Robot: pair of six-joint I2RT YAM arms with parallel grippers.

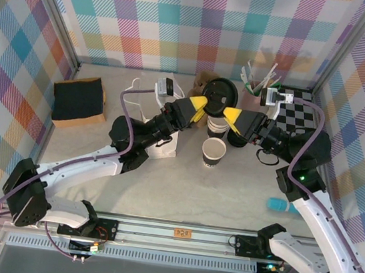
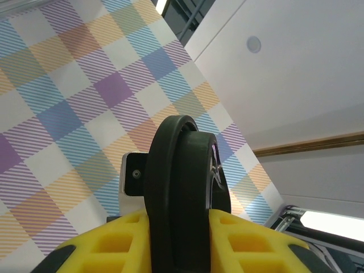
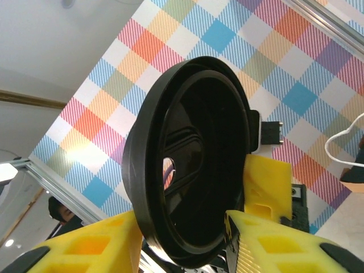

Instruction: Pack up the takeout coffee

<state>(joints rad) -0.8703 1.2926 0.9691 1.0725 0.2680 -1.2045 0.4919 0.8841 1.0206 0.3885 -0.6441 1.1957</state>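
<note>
A round black lid (image 1: 220, 96) is held up on edge above the cups, between both grippers. My left gripper (image 1: 202, 105) is shut on its rim; in the left wrist view the lid (image 2: 185, 187) is squeezed between the yellow pads, gripper (image 2: 182, 239). My right gripper (image 1: 231, 116) reaches it from the right, its jaws open around the lid (image 3: 193, 170) with a dark gap beside the right-hand finger, gripper (image 3: 187, 239). The takeout coffee cup (image 1: 213, 152), white rim and dark body, stands lidless on the table below.
A white paper bag (image 1: 162, 146) with loop handles stands under my left arm. White-rimmed dark cups (image 1: 218, 124) sit under the lid. A black-topped box (image 1: 78, 101) lies at left. A checkered mat (image 1: 300, 115) and a stirrer holder (image 1: 257, 79) are at back right; a teal object (image 1: 281, 205) lies near right.
</note>
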